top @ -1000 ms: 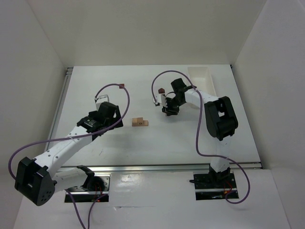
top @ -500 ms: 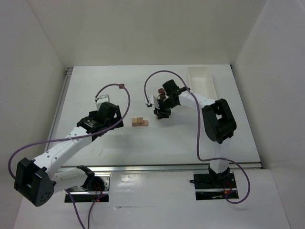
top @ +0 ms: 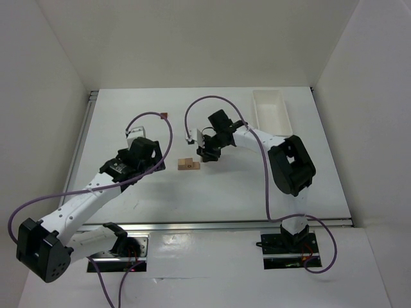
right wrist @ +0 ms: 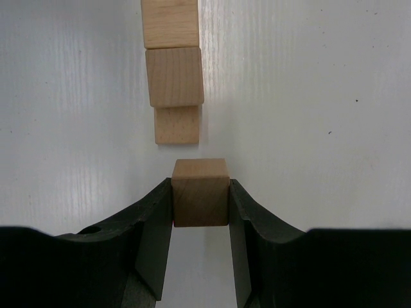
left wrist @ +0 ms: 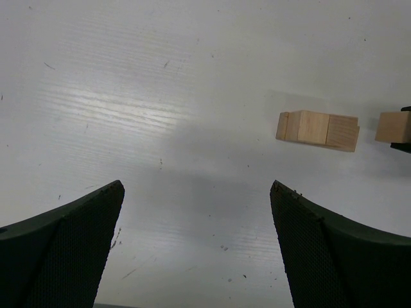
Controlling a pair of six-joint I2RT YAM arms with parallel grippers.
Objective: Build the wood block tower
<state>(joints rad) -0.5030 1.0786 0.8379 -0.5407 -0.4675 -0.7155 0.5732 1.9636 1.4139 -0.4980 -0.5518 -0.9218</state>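
Observation:
The wood block tower is a short row of small pale and tan wooden blocks (top: 188,165) partly stacked two high on the white table. In the right wrist view the row (right wrist: 174,76) runs away from me, and its nearest block (right wrist: 177,124) is just ahead of my fingers. My right gripper (right wrist: 200,192) is shut on a tan wooden block (right wrist: 200,186), held just right of the row (top: 207,154). My left gripper (left wrist: 197,186) is open and empty, to the left of the row (left wrist: 318,128). The held block (left wrist: 393,126) shows at the left wrist view's right edge.
A white rectangular tray (top: 270,109) stands at the back right of the table. Purple cables loop above both arms. White walls enclose the table on the left, back and right. A metal rail runs along the near edge.
My right gripper has moved left with the block in it, from near the tray side to just beside the row of blocks. The left arm has hardly moved.

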